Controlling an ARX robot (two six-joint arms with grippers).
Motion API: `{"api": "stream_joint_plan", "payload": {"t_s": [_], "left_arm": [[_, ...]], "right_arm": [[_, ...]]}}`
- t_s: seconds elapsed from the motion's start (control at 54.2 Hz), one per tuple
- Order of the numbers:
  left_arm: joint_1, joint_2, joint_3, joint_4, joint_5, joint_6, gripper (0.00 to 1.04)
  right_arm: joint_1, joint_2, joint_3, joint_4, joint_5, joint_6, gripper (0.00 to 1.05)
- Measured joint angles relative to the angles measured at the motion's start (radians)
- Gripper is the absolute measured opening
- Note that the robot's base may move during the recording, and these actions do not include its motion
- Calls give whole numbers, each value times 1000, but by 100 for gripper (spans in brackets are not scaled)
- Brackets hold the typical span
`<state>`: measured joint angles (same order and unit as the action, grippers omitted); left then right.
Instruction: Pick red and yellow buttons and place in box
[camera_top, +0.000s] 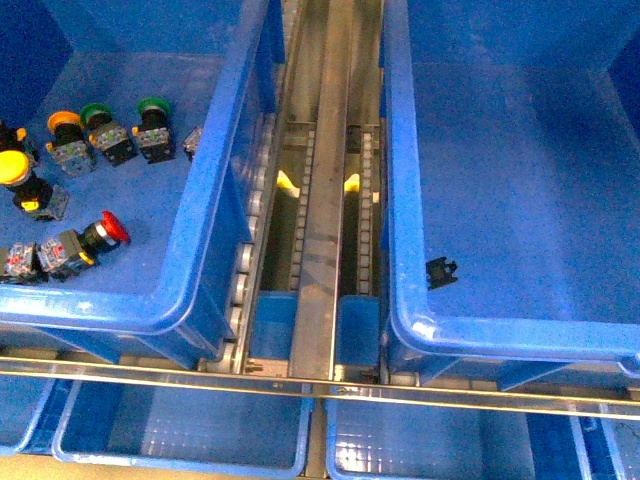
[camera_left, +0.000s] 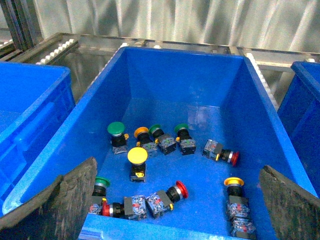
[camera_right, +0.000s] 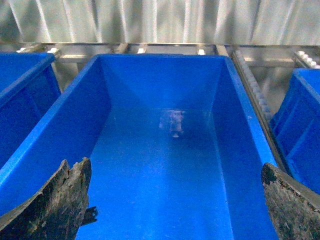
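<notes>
left wrist view: left gripper (camera_left: 178, 167) wide and empty, right gripper (camera_right: 175, 162) too. i'd drop straight onto the upright yellow button (camera_left: 137, 156), it's clear of neighbours.

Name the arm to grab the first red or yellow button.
Left. The left pincer, open, hangs over the bin where a yellow button and a red button lie; the right pincer faces the box, which holds neither.
</notes>
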<state>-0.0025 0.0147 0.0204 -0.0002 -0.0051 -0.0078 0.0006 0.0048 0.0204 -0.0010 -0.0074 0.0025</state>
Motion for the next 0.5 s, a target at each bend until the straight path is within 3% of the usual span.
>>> {"api": "stream_joint_plan", "payload": {"t_s": [0.148,0.203,0.277,0.314,0.498], "left_arm": [[-3,6,3,-8,-8,-10,97],[-51,117,87,-215,-166,-131,97],[-73,341,215,-385,-292,-293,97],[-66,507,307,-369,-289,-397,97],[-31,856,530,-164,-262,-435,97]], "right_arm": [[0,0,0,0,7,0,98],[0,0,0,0,6,0,98],[0,-1,0,0,7,0,98],[0,-1,0,0,8,0,98],[0,-1,0,0,7,0,98]]}}
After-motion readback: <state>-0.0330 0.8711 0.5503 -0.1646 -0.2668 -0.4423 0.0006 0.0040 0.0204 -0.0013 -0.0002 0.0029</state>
